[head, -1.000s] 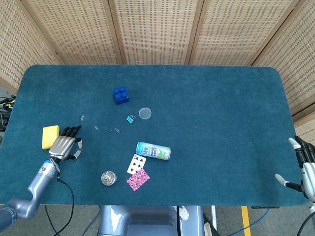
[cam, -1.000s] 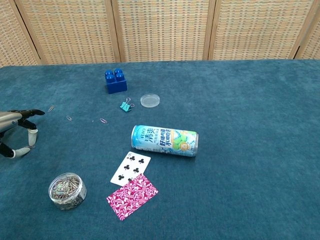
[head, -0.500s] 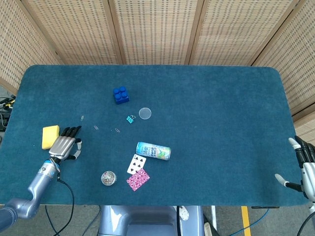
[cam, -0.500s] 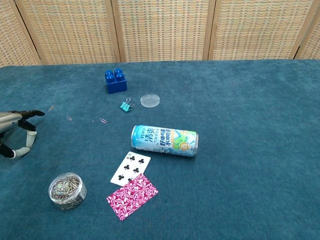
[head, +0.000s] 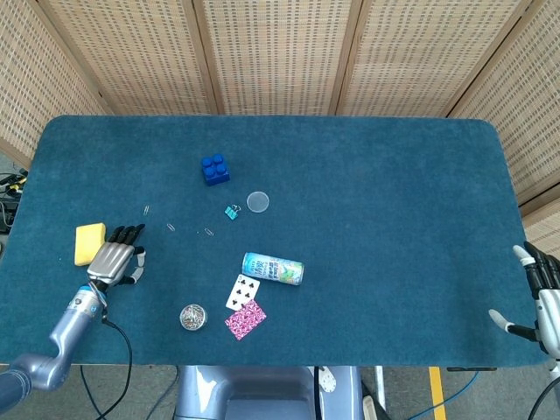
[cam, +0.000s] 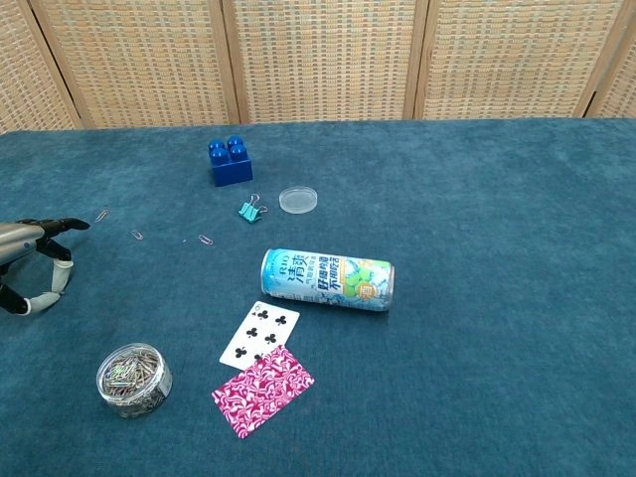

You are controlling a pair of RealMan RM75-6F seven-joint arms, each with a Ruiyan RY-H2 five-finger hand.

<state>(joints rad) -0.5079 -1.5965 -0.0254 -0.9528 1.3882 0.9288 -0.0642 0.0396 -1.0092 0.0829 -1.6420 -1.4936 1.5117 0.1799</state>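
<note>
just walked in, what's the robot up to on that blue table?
Neither robot hand holds anything. The left robot hand rests on the table with fingers spread, right beside a yellow sponge and nearest to it. The right robot hand sits open off the table's right edge. In the middle lie a drink can on its side, two playing cards, a jar of paper clips, a blue brick, a binder clip and a clear lid.
</note>
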